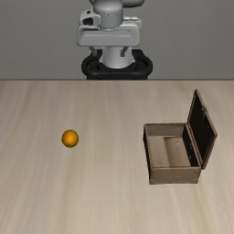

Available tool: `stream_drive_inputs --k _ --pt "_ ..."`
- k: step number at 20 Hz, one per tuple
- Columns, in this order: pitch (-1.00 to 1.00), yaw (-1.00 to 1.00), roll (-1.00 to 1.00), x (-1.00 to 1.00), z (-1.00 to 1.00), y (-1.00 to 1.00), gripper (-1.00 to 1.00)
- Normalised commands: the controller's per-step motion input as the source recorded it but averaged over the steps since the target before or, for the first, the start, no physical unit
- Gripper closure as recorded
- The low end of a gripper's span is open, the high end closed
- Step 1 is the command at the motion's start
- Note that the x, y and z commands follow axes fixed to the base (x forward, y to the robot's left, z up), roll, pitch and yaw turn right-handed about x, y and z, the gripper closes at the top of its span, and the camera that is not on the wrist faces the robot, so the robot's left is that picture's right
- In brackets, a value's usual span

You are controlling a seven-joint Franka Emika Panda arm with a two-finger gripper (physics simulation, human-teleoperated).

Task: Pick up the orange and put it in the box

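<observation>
Nearest is the light wood-grain table (55,201), its plank lines running front to back in the exterior view. Next back, on the exterior view's right, the box (172,155) sits on the table: brown, rectangular, with low walls and a brown inner floor showing. Its lid (203,126) is open, hinged along the box's right-hand side and standing up, tilted slightly outward to the right (dark inner face toward the box). The orange (70,138) sits at about the same depth, on the exterior view's left. It is small and round, rests directly on the tabletop, is well apart from the box with bare table between them, and nothing touches it. It is outside the box, so the task's placing is not done. Farther back, past the table's far edge, the robot base (115,66) is a dark rounded mount against a grey wall. The white arm (110,18) rises above it, near centre. The gripper (109,46) sits up there, well apart from the orange and the box; I cannot tell its opening.
</observation>
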Motion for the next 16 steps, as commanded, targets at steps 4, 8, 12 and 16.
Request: stream_drive_inputs --k 4,8,12,16 --pt "0.0 0.0 0.0 0.0 0.0 -1.0 -1.0" --pt "0.0 0.0 0.0 0.0 0.0 -1.0 -1.0" --pt "0.0 0.0 0.0 0.25 0.0 -0.75 -1.0" --pt "0.0 0.0 0.0 1.0 0.0 0.0 -1.0"
